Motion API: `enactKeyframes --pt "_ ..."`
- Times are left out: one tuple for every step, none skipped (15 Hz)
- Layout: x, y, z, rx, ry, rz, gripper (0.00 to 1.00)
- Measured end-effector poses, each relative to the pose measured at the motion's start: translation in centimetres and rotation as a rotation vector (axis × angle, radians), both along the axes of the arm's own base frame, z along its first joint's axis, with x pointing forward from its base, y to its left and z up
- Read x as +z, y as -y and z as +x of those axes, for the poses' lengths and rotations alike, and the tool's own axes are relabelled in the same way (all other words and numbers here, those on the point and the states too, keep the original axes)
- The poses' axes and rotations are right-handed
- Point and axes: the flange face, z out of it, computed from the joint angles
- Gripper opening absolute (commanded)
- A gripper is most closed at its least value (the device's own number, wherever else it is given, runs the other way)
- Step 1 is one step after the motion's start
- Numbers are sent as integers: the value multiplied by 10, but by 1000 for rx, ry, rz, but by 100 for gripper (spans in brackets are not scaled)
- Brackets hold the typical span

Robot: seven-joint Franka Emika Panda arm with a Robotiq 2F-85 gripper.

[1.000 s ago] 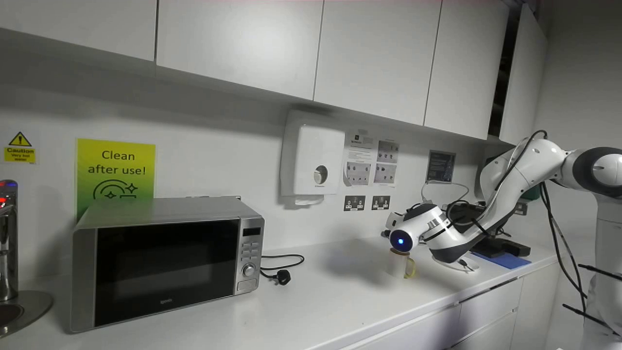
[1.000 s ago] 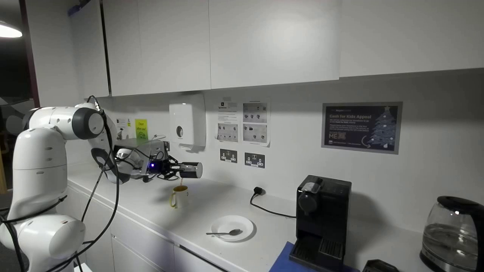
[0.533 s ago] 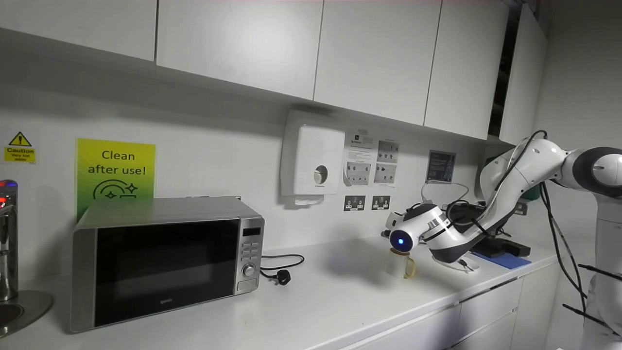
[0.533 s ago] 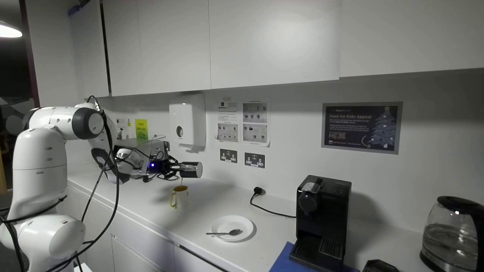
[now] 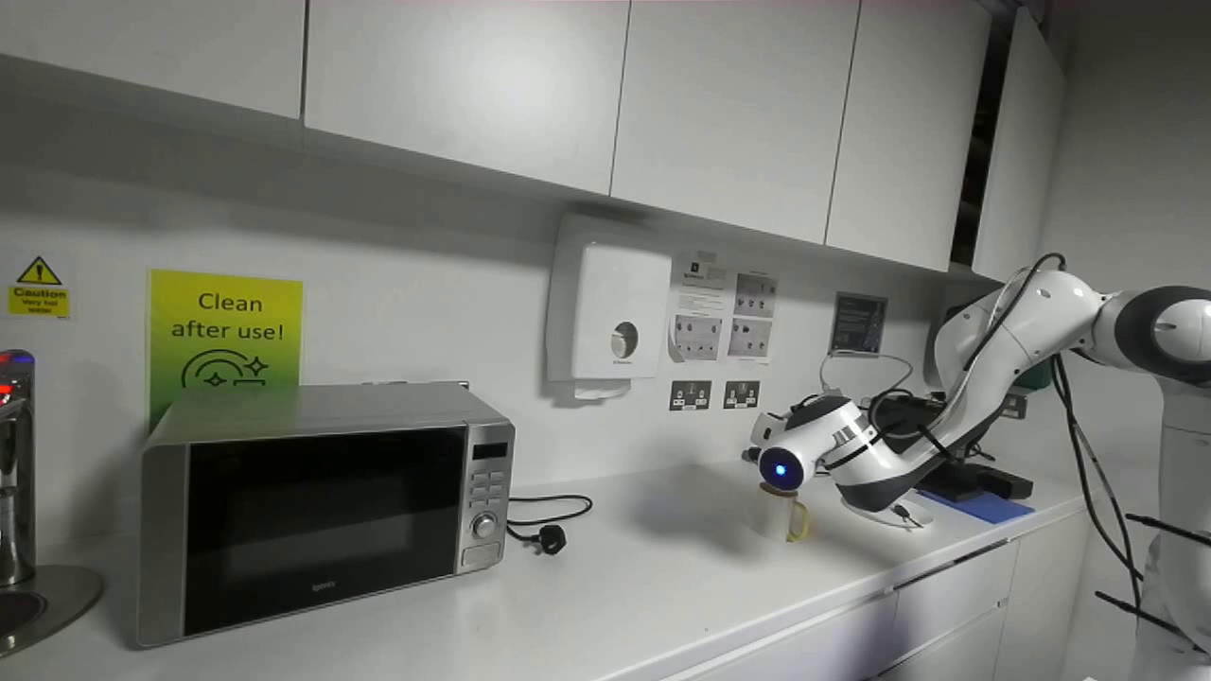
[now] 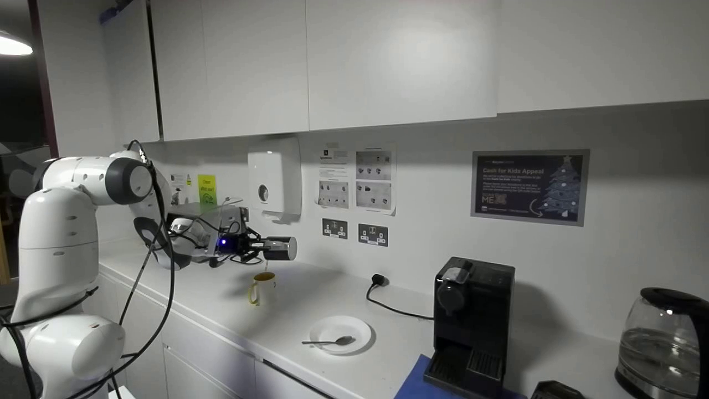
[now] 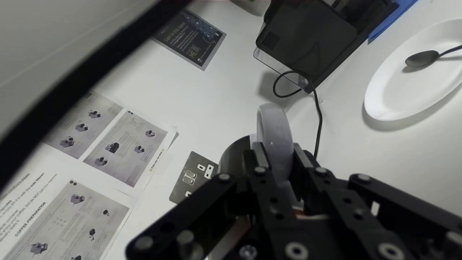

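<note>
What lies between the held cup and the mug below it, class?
A thin streak, apparently liquid, between the tilted cup and the mug; it shows in an exterior view.

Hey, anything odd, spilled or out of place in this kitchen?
Yes: a plug lies loose on the counter beside the microwave, and an overhead cabinet door stands ajar. The dark cup in the fingers is tipped sideways above the mug, but I see no clear spill.
</note>
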Motion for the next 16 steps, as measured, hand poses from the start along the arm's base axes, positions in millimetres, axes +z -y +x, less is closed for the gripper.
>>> enactKeyframes --pt "0 0 0 1 1 -1 5" --pt "0 0 0 2 1 -2 5" --pt "0 0 0 2 2 -2 5" --pt "0 0 0 2 2 -3 5" --pt "0 0 0 2 2 -3 5" --pt "1 0 0 1 3 -4 5" --pt "1 0 0 0 3 -5 5" --pt "1 1 0 -2 5 -7 5" --pt "1 1 0 -5 6 -10 5" --pt "2 2 0 -10 8 -13 5" --pt "2 3 0 -14 10 -17 5" --pt "3 3 0 -19 13 -21 5" --pt "3 4 -1 -22 14 -23 5" --pt "3 4 -1 -23 15 -24 5" --pt "3 4 -1 -23 15 -24 5" --pt "3 4 -1 -23 15 -24 5"
